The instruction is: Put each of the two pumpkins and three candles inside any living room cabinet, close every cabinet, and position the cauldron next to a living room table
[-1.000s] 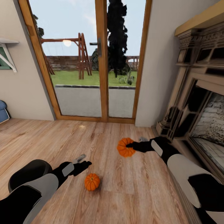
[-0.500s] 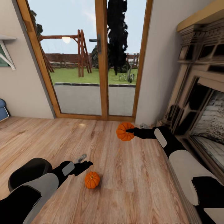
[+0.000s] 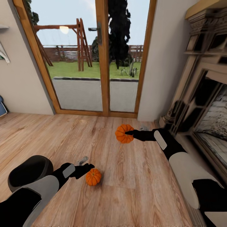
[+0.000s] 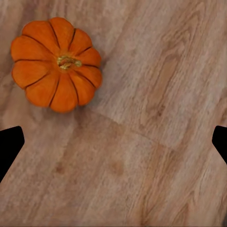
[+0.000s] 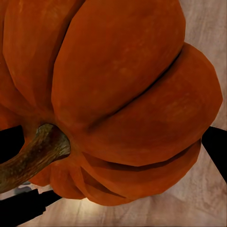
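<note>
1. The right tool [image 3: 128, 134] is clamped on one pumpkin [image 3: 123, 133], held in the air above the wooden floor [image 3: 135, 189] in front of the glass doors [image 3: 94, 63]. In the right wrist view its ribbed flank and curved stem [image 5: 33, 153] sit close between the fingers.
2. The second pumpkin [image 3: 93, 177] rests upright on the floor, just beside the left tool [image 3: 88, 167].
3. The left tool is spread wide and empty; its dark fingertips [image 4: 10, 144] stand well apart, with the pumpkin off to one side, not between them.
4. I judge the pumpkins light, stiff and smooth-skinned, liable to roll if nudged.
5. A grip across the ribbed flanks looks safer than the thin stem.
</note>
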You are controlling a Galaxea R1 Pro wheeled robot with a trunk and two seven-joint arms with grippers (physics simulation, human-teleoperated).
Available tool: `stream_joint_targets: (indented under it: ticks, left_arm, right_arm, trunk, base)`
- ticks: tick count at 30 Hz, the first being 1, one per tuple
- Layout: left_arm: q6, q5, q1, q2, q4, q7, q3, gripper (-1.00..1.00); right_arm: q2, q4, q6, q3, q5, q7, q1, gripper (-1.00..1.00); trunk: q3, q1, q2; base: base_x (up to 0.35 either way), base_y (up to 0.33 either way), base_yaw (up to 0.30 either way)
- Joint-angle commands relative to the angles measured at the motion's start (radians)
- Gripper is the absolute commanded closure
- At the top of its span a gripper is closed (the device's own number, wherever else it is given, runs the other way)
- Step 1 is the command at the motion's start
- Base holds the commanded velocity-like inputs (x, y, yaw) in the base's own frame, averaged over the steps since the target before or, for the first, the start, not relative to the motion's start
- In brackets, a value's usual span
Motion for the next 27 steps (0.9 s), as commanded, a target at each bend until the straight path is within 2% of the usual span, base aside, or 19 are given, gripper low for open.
stream_joint_targets:
  ticks: [1,5,8,15,18,27]
  left_arm:
    - [0.003,0.001,-0.001,0.001,0.0,-0.015,-0.003,-1.0]
    - [0.002,0.0,0.0,0.025,0.001,-0.115,-0.003,-1.0]
    - [0.001,0.001,0.0,0.036,0.006,-0.147,-0.003,-1.0]
    - [0.0,0.002,0.0,0.064,0.009,-0.193,-0.003,-1.0]
    - [-0.001,0.0,-0.001,0.066,0.01,-0.211,-0.003,-1.0]
    - [-0.009,-0.002,0.0,0.066,0.014,-0.206,-0.003,-1.0]
  right_arm:
    - [-0.001,0.0,0.001,0.003,-0.001,0.005,0.0,1.0]
    - [0.0,0.0,0.0,0.003,0.0,0.005,0.002,1.0]
    - [0.001,0.0,0.0,0.003,0.0,0.005,0.002,1.0]
    - [0.001,0.0,-0.001,0.003,0.0,0.005,0.003,1.0]
    - [0.001,0.0,-0.001,0.003,0.0,0.005,0.004,1.0]
    - [0.001,0.0,-0.001,0.002,0.0,0.005,0.004,1.0]
  trunk:
    - [-0.005,0.0,-0.001]
    - [-0.02,0.002,-0.002]
    - [-0.032,0.003,-0.002]
    - [-0.059,0.006,-0.004]
    - [-0.059,0.006,-0.004]
    - [-0.059,0.006,-0.004]
  base:
    - [0.0,0.0,0.0]
    - [0.0,0.0,0.0]
    - [0.0,0.0,0.0]
    - [0.0,0.0,0.0]
    - [0.0,0.0,0.0]
    - [0.002,0.0,0.0]
